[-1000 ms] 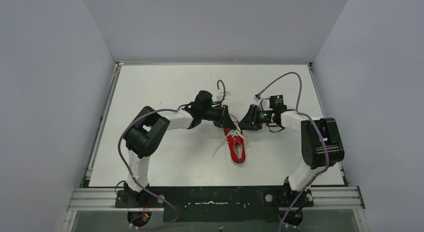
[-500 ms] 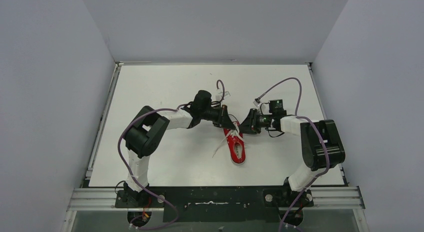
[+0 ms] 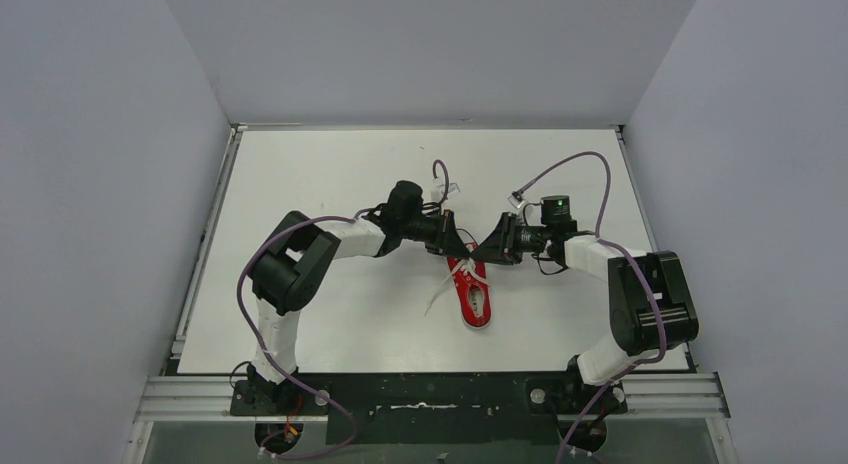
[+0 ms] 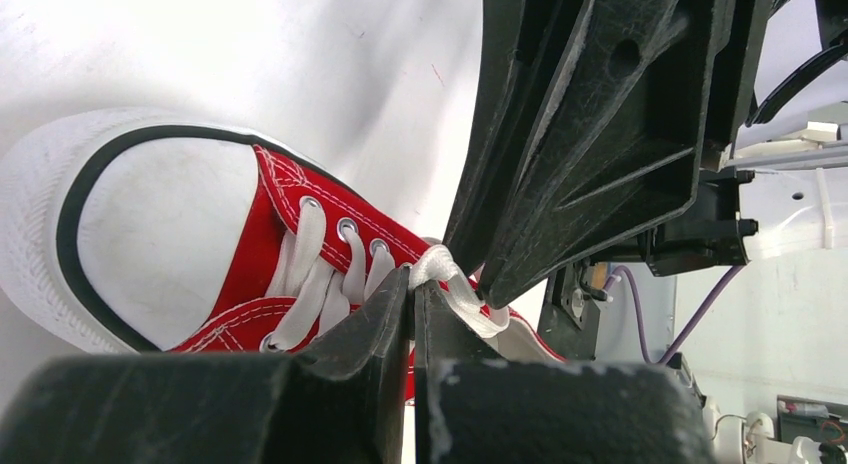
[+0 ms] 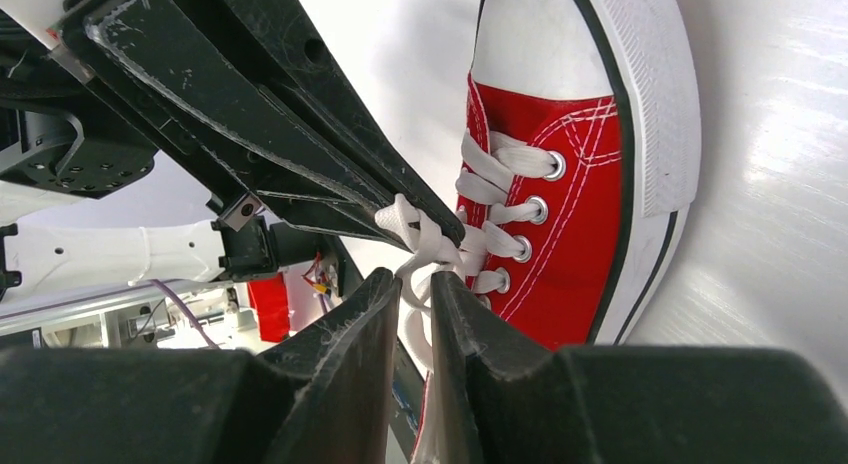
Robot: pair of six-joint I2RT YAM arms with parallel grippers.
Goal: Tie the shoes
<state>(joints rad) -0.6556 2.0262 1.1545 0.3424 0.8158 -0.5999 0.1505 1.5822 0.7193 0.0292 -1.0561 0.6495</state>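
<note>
Lying mid-surface, the sneaker (image 3: 472, 292) points its toe toward the far edge. The left hand (image 4: 412, 284), closed on the lace (image 4: 455, 284), and the right hand (image 5: 417, 284), narrow around lace, meet above its far end.

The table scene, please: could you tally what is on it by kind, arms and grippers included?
Red sneaker: 1
White laces, one set: 1
Robot arms: 2
Grippers: 2, left gripper and right gripper, both at the laces
Total: 6
</note>
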